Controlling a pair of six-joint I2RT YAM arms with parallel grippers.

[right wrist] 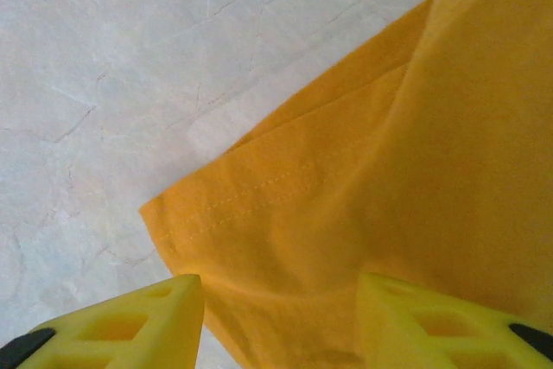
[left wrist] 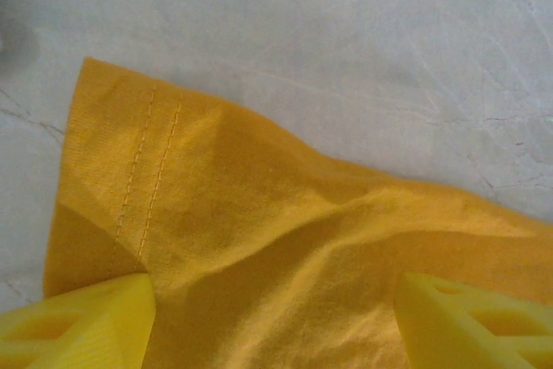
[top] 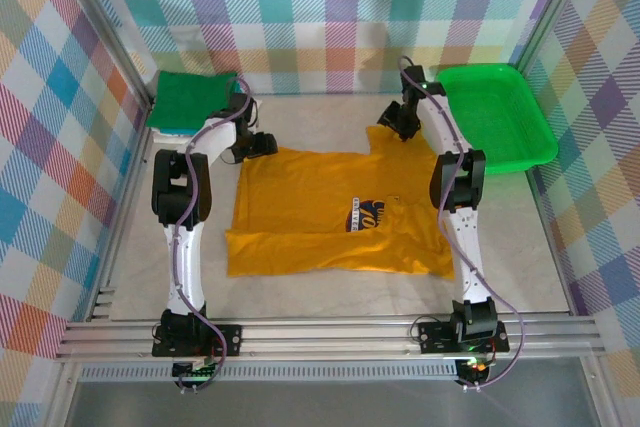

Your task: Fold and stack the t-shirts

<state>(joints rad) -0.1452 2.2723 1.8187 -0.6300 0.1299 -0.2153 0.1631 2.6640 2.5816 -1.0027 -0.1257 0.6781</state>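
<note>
Left hand (left wrist: pixel 276 304): fingers stand apart, straddling a puckered, stitched corner of the mustard t-shirt (left wrist: pixel 285 239); nothing pinched. Right hand (right wrist: pixel 281 304): likewise apart, over the opposite stitched corner. Both arms reach forward, wrists tipped down, one per far corner. The shirt lies flat mid-desk (top: pixel 330 122), long axis left-right, its body nearward of both hands. Expect your next fold to draw toward the bases. Dark-green folded t-shirt (top: pixel 195 97): far left.

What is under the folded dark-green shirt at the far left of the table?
Along the near side of the dark-green shirt a thin pale layer peeks out. Between the two a teal-blue layer shows. What else lies beneath is covered.
</note>
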